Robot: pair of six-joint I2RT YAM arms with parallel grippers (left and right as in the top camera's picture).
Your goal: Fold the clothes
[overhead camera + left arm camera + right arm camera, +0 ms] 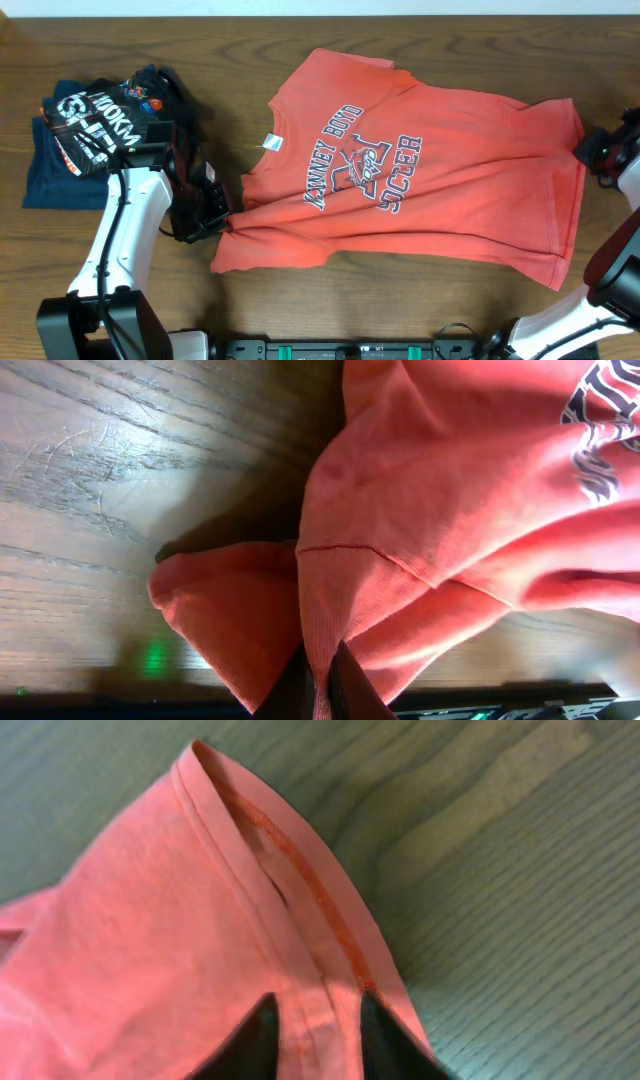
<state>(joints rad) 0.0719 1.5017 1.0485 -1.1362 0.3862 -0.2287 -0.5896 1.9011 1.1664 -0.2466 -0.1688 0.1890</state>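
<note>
- the coral shirt (420, 190) lies spread, logo up, across the middle of the worktop (120, 270).
- left claw (224, 214) is clenched on its collar-side edge, right claw (592, 152) open at the opposite hem, likely to lift both ends for folding.

stack of folded navy and black garments (95, 130) with white lettering at far left, brown wood-grain table (230, 50) beneath
</note>
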